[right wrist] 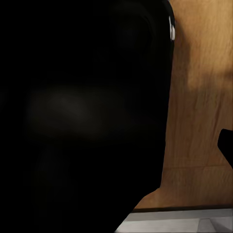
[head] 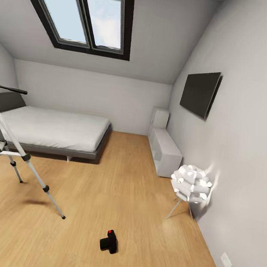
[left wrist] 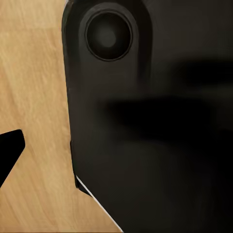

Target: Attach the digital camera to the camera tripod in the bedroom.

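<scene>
**Camera on the floor, tripod at the left edge of the room**

The head view looks across an attic bedroom with white sloped walls and a light wood floor [head: 111,190]. The small black digital camera with a red button on top [head: 109,241] lies on the bare floor in the near middle of the room, apart from everything else. The camera tripod with silver telescoping legs, black joints and a black pan head [head: 1,142] stands on the floor at the left side, partly cut off by the picture's edge; its long black handle [head: 8,88] points out level toward the right, and one leg reaches down toward the camera, its foot well short of it.

Behind the tripod a low grey-framed bed with a white mattress [head: 51,128] sits against the far wall, under a dark-framed skylight [head: 80,11] in the sloped ceiling. On the right wall hangs a flat black screen [head: 199,93]; below it a low white cabinet [head: 165,152] stands along the wall, and nearer stands a white ruffled lamp on thin metal legs [head: 190,184].

Both wrist views show a large dark rounded body close to the lens with wood floor beside it. Whether either arm's jaws are apart or together cannot be told.
</scene>
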### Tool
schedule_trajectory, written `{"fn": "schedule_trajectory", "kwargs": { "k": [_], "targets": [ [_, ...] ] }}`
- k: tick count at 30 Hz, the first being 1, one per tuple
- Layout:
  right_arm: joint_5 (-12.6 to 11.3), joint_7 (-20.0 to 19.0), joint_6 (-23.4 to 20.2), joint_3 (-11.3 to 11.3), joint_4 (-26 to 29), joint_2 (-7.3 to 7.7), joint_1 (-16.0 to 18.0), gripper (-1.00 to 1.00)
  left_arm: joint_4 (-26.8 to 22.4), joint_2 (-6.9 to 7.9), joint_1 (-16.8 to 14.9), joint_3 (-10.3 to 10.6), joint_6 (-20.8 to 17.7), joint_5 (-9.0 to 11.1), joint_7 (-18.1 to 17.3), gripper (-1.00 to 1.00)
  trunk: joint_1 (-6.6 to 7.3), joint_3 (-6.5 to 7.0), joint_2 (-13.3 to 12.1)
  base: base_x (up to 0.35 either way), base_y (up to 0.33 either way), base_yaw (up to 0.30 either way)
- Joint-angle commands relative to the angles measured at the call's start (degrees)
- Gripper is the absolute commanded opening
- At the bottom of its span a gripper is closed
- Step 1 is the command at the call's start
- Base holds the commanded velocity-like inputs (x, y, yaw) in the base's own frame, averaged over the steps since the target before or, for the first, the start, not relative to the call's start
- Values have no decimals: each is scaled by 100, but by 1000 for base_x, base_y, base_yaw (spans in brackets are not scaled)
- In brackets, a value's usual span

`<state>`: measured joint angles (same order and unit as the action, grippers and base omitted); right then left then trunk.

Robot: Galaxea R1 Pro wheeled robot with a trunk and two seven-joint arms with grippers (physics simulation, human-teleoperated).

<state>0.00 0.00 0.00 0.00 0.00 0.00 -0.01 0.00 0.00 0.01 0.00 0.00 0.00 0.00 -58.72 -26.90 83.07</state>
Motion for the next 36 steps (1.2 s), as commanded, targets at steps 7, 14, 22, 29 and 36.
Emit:
{"fn": "schedule_trajectory", "kwargs": {
  "k": [7, 14, 22, 29, 36],
  "targets": [
    [62, 8, 9, 43, -20, 9, 36, 100, 1, -51, -10, -81, 9, 55, -7, 100, 0, -3, 1, 0, 0, 0],
    [160, 7, 80, 44, -26, 24, 41, 100, -172, -98, 4, -148, 173, 218, -6, 100, 0, -3, 1, 0, 0, 0],
    [291, -3, 180, 44, -26, 26, 41, 100, -211, -105, 8, -164, 378, 474, -10, 100, 0, -3, 1, 2, 0, 0],
    [297, -8, 309, 44, -26, 26, 42, 100, -211, -105, 8, -166, 364, 539, -16, 100, 0, -3, 1, 171, 0, 0],
    [299, -9, 331, 43, -26, 26, 42, 100, -211, -105, 8, -167, 373, 544, -17, 100, 0, -3, 1, 297, 0, 0]
  ]
}}
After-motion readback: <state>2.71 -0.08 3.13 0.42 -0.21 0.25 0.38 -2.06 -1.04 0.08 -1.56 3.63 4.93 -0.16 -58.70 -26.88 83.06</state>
